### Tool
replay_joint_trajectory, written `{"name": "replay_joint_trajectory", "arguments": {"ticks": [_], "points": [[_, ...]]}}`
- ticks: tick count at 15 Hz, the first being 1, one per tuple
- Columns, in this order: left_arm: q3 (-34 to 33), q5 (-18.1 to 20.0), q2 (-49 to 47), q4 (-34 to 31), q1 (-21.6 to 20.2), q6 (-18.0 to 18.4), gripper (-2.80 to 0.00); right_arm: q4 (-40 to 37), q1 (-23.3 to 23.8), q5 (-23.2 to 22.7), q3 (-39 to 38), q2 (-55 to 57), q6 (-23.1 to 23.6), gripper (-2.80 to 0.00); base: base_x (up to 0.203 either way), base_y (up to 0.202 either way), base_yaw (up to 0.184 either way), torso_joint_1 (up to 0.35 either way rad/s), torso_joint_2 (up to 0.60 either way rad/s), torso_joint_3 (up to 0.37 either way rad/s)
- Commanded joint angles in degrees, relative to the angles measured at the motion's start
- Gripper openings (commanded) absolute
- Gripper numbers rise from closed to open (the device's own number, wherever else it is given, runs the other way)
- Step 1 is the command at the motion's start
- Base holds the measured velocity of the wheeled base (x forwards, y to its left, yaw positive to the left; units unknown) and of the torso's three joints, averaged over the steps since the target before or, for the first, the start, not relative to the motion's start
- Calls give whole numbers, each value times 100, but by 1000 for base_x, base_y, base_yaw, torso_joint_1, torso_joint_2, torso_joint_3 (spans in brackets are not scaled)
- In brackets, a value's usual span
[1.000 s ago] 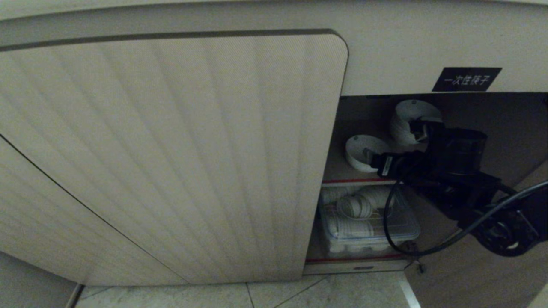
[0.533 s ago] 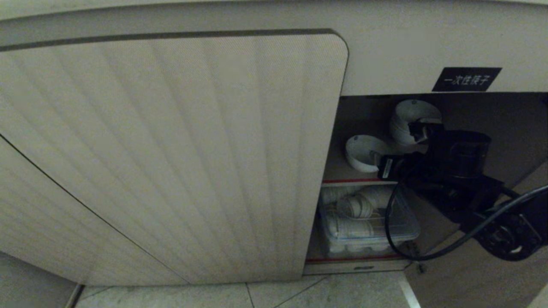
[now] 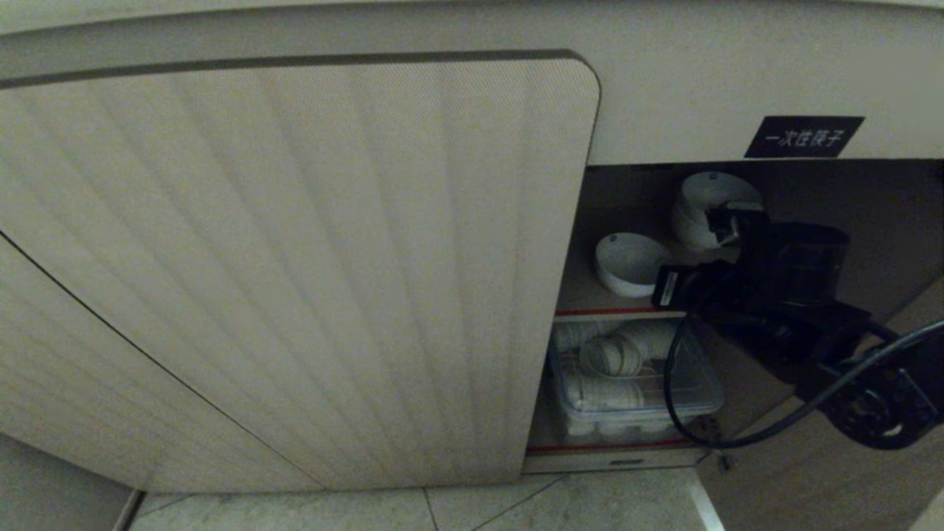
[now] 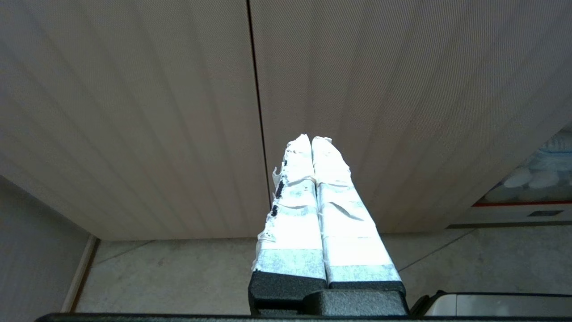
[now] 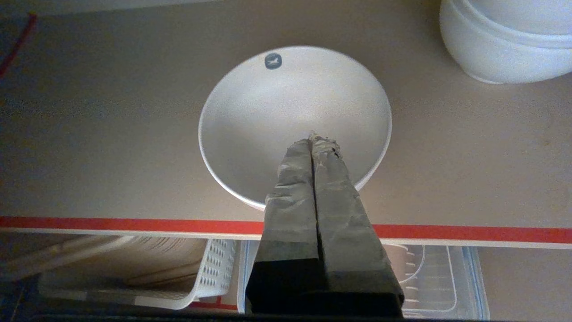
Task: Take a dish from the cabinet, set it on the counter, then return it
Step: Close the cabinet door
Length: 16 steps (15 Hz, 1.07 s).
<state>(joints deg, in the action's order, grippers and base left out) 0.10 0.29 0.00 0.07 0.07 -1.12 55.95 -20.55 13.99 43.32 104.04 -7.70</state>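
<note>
Just beyond the closed right claw, the dish.

A wide beige ribbed door fills most of the head view, its rounded upper corner edged by a dark line. Above it runs a plain pale panel bearing a small black label with white characters. Below lies a light tiled floor with thin dark joints — dim light throughout, with deeper shadow at the far right.
</note>
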Motion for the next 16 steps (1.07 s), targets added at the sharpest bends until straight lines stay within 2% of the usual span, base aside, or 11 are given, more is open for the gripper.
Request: {"name": "replay_joint_trajectory", "arguments": {"ticks": [1, 9, 16], "points": [[-1, 6, 0, 1, 0, -2, -280, 38, -1, 7, -50, -55, -4, -280, 0, 0, 0, 0, 0, 0], [-1, 0, 0, 4, -5, -2, -280, -23, -3, 2, -492, -511, 1, -280, 0, 0, 0, 0, 0, 0], [-1, 6, 0, 1, 1, -2, -280, -12, -1, -88, -1185, -1222, 75, -280, 0, 0, 0, 0, 0, 0]]}}
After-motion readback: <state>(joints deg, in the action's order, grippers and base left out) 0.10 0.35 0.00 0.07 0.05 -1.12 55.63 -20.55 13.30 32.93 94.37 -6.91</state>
